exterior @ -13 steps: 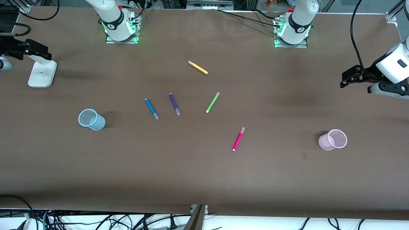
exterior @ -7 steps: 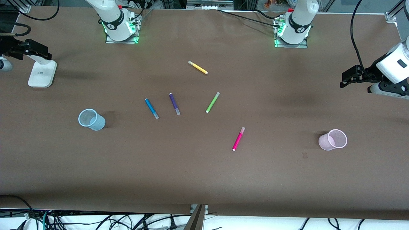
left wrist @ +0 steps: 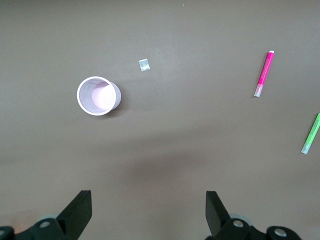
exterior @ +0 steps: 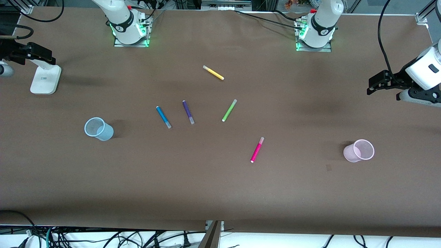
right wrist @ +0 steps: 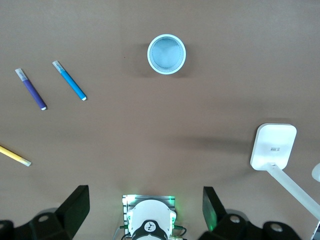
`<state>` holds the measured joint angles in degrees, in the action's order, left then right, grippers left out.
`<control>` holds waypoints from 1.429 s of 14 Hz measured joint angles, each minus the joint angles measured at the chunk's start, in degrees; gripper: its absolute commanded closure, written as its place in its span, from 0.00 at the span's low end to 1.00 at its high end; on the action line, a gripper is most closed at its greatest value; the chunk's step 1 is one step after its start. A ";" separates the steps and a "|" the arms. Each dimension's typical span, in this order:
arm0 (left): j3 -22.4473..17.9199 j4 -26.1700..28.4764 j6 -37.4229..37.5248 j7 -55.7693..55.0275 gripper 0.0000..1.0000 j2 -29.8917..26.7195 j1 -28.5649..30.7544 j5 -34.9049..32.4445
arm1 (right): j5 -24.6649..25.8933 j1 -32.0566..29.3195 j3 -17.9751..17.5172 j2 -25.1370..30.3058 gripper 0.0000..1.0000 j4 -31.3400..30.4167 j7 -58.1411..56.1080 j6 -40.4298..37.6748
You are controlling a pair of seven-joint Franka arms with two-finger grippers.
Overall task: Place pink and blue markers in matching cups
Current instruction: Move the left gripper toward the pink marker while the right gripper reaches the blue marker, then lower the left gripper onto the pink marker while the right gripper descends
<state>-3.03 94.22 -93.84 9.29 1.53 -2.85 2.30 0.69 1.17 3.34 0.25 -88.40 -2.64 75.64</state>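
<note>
1. From my station, the left gripper (left wrist: 148, 212) shows only its 2 dark fingertips at the edge of the left wrist view, and the front view cuts that arm off at the desk's left-arm end.
2. The right gripper (right wrist: 145, 207) is likewise just 2 fingertips in the right wrist view; in the front view only its dark wrist shows at the right-arm end.
3. I read both sets of jaws as spread wide apart, holding and touching nothing, both arms waiting high over the desk (exterior: 220, 193).
4. The pink marker (exterior: 257, 150) lies flat, nearer the front camera than the other pens, well apart from the upright pink cup (exterior: 359, 150) toward the left arm's end.
5. The blue marker (exterior: 163, 117) lies flat just beside the purple pen (exterior: 188, 112), with the upright blue cup (exterior: 99, 128) toward the right arm's end.
6. A green pen (exterior: 229, 110) and a yellow pen (exterior: 213, 72) lie farther from the camera; a white stand (exterior: 45, 79) sits near the right arm's end.
7. A small pale scrap (left wrist: 144, 65) lies near the pink cup.
</note>
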 measured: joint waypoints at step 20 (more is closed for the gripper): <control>6.00 0.39 -24.38 -2.70 0.00 24.32 -11.20 1.95 | -0.17 8.16 -1.76 -18.08 0.00 -0.08 -0.08 13.01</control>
<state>2.97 94.62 -118.21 6.59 25.86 -14.05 4.25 0.51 9.33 1.57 -17.83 -88.48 -2.72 88.66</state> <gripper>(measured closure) 0.000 0.000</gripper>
